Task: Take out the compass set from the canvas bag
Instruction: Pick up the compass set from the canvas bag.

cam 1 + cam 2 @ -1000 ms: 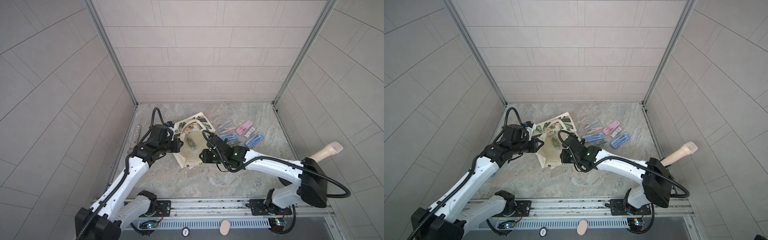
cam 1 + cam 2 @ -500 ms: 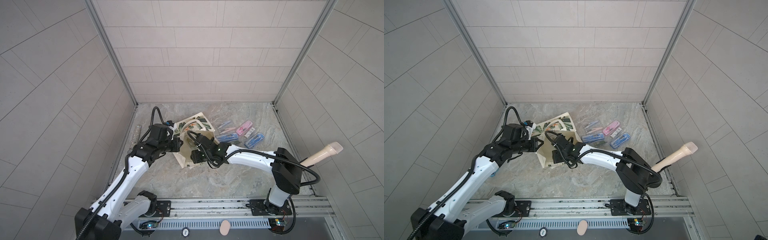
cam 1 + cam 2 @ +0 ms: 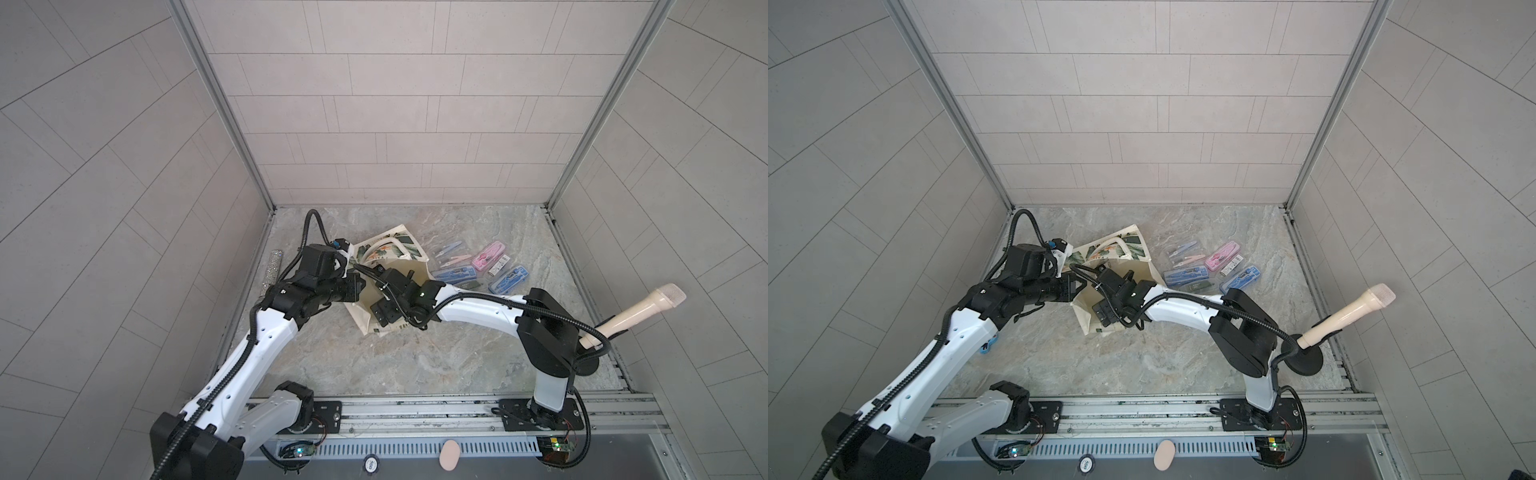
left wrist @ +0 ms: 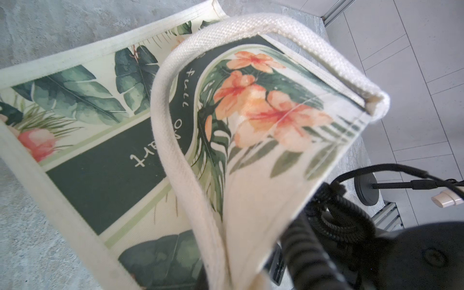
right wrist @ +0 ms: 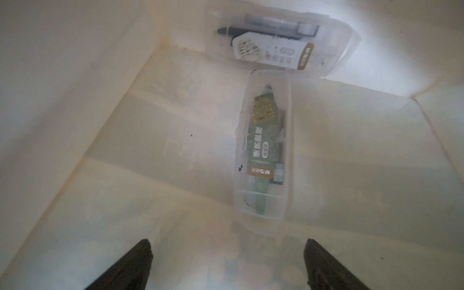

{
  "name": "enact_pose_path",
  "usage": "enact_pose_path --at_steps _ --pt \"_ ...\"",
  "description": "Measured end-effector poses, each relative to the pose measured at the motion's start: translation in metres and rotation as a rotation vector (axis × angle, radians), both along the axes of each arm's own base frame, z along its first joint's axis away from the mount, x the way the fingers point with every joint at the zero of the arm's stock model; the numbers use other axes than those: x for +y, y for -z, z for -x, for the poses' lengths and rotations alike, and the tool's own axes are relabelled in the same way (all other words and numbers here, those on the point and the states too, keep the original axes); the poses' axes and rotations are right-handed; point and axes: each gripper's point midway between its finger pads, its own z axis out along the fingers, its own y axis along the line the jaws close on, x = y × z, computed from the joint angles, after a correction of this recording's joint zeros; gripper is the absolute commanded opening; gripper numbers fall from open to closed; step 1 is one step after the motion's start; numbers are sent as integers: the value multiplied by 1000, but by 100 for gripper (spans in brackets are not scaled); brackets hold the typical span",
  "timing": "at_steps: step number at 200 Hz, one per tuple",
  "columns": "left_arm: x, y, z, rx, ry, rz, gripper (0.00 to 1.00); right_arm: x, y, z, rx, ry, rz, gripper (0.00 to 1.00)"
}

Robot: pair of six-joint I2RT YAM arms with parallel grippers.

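Reaching further in than a second ago, the right arm [image 3: 478,309] now has its wrist at the mouth of the bag [image 3: 395,249]. Both top views show the left fingers [image 3: 358,286] clamped on the bag's rim, lifting it open. From the left wrist I see only printed cloth and a handle [image 4: 175,150] raised close to the lens; the fingers themselves are hidden. From the right wrist, the right fingers [image 5: 130,268], narrower a second ago, stand wide and empty inside the bag. What I take to be the compass set [image 5: 262,150], a clear case with a green card, lies ahead on the bag's floor, untouched, with a second case [image 5: 276,42] beyond it. I judge the grasp comes next. The grey marbled tabletop [image 3: 415,361] carries blue and pink cases [image 3: 457,274] beside the bag, a microphone [image 3: 640,307] stands at its edge, and pale tiled walls [image 3: 395,104] close it in.
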Motion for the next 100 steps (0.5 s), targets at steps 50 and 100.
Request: enact_pose_path --at_steps 50,100 --pt "1 2 1 7 -2 -5 0 6 31 -20 -15 46 -14 93" --pt "4 2 -1 3 -11 -13 0 -6 57 -43 17 139 4 78"
